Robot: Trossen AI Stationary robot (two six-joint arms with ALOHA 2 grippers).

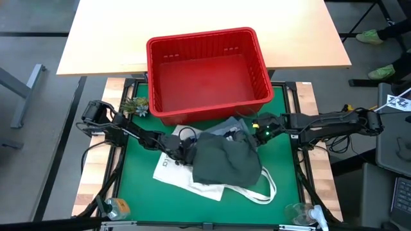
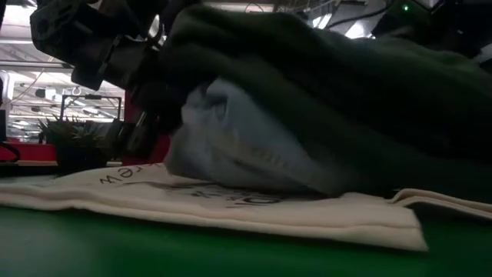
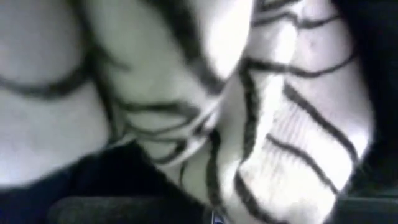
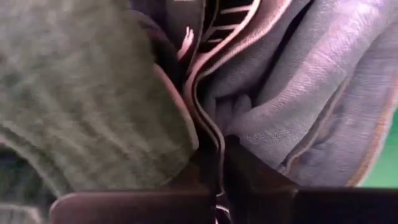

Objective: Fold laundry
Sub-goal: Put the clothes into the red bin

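Note:
The laundry lies in a heap at the middle of the green mat [image 1: 138, 192]. A dark olive garment [image 1: 226, 162] is on top and a light blue one [image 2: 238, 142] sits under it. The heap rests on a white printed tote bag [image 1: 183, 176]. My left gripper [image 1: 186, 146] is at the heap's left side, shut on a white garment with dark leaf print [image 3: 205, 106]. My right gripper [image 1: 248, 133] is at the heap's far right side, shut on cloth between the olive garment [image 4: 81, 106] and the light blue one [image 4: 311, 99]. My left gripper comes at the heap from the table's left, slanting slightly down. The white printed garment [image 3: 214, 186] runs down into its shut fingers; the cloth itself hides the pinch, so edge or fold does not show. My right gripper pinches stacked cloth edges [image 4: 208, 140] beside the light blue garment between its two fingers. It slants down from the table's right. More than one layer runs into the pinch. The cloth bunches slack around the fingers, and the heap's bulk stays on the tote bag.
A red slotted basket [image 1: 205, 70] stands just behind the heap, partly on a wooden table [image 1: 205, 19]. A small plant [image 1: 133, 106] sits at the mat's far left corner. Clear objects stand at the near corners [image 1: 117, 206] [image 1: 302, 213]. Bare mat lies near left.

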